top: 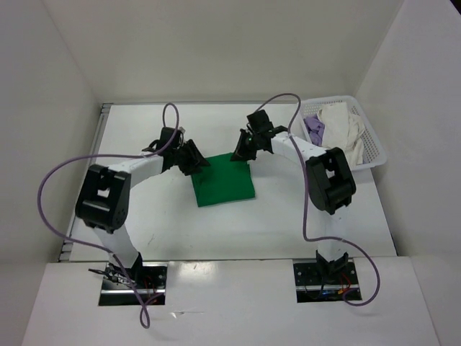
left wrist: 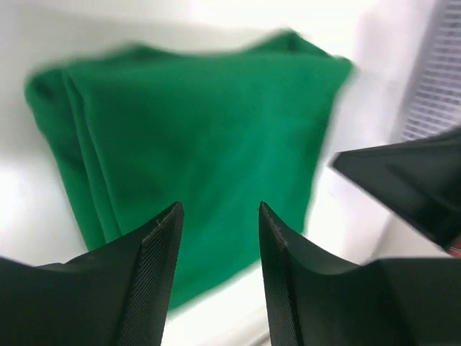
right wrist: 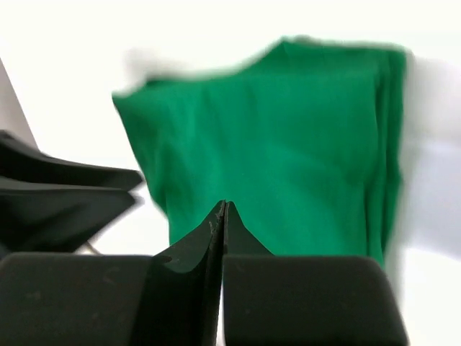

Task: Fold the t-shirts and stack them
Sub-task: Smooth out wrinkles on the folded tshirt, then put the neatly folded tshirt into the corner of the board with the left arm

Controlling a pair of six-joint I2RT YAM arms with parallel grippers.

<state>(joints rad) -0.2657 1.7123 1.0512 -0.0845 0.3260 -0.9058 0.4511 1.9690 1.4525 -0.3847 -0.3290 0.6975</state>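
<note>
Plainly, we see the green t-shirt (top: 225, 182) lying folded into a flat rectangle on the white table (top: 180, 231). It sits near the middle of the top view and is turned slightly askew.

Our left gripper (left wrist: 220, 209) is at the shirt's upper left corner in that view. Its wrist camera shows the two black fingers (left wrist: 155, 259) spread apart, with green cloth visible through the gap and nothing caught between them. We cannot tell whether the tips touch the cloth. The stacked fold edges run down the left side of that frame.

Our right gripper (right wrist: 225, 207) is at the shirt's upper right corner in the top view. Its fingers are pressed together tip to tip, with no cloth pinched between them. Beyond the tips the shirt fills the centre of the right wrist frame, its layered folds along the right edge. The other arm's dark fingers show at the left.

At the upper right of the top view stands a mesh basket (top: 374, 148). It holds the white t-shirt (top: 344, 126), crumpled, with the lavender t-shirt (top: 314, 130) bunched just to its left.
</note>
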